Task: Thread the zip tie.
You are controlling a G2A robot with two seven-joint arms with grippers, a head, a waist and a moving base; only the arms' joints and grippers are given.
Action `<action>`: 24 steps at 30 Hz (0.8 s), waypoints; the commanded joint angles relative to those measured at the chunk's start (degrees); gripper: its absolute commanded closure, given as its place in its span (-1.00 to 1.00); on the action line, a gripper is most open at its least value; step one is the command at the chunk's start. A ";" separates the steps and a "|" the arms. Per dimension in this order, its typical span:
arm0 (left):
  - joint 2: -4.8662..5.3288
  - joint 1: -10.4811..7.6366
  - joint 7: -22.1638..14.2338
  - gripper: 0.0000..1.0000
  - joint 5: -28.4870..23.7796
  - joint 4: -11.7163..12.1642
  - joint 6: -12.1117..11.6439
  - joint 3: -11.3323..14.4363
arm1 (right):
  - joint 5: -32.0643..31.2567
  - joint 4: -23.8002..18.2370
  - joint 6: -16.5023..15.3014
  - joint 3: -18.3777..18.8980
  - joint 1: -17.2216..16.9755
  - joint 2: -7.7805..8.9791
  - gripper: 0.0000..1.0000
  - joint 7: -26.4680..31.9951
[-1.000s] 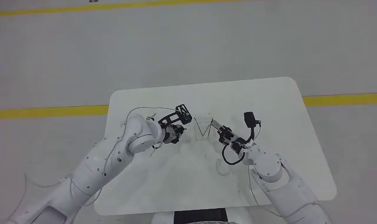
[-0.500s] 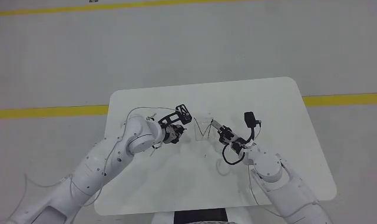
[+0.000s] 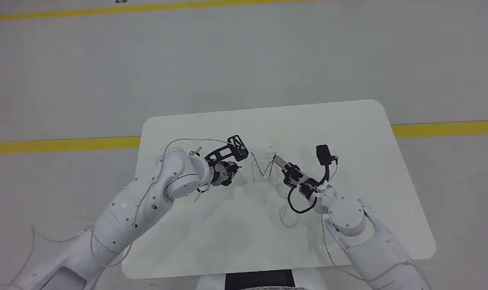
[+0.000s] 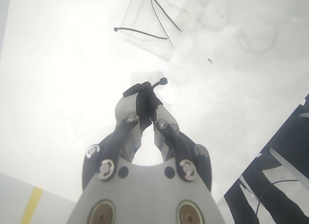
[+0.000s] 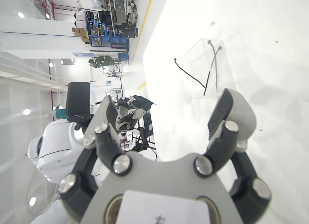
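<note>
I'm driving two arms, the left arm (image 3: 130,217) and the right arm (image 3: 374,248), both in glossy white shells with rounded joint housings. Each wrist carries a black camera block (image 3: 237,146), and a black cable (image 3: 293,206) loops beside the right wrist. The left pincer (image 4: 144,89) grows from a pale grey plate with two brass-coloured discs, black linkage bars and silver pins with clip rings; its tips are wrapped in black. The right pincer (image 5: 166,100) matches, with round-headed silver screws, pale grey fingers (image 5: 241,111) faced with ribbed black pads, and a white label on its plate.
</note>
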 commanded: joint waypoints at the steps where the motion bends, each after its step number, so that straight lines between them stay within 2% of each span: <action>1: 0.00 0.00 0.00 1.00 0.00 0.00 0.00 0.00 | 0.00 0.00 0.00 0.00 0.00 0.00 -1.00 0.00; 21: 0.00 0.00 0.00 1.00 0.00 0.00 0.00 0.00 | 0.00 0.00 0.00 0.00 0.00 0.00 -1.00 0.00; 24: 0.00 0.00 0.00 1.00 0.00 0.00 0.00 0.00 | 4.27 -0.62 0.29 0.46 -0.25 -0.06 -1.00 2.91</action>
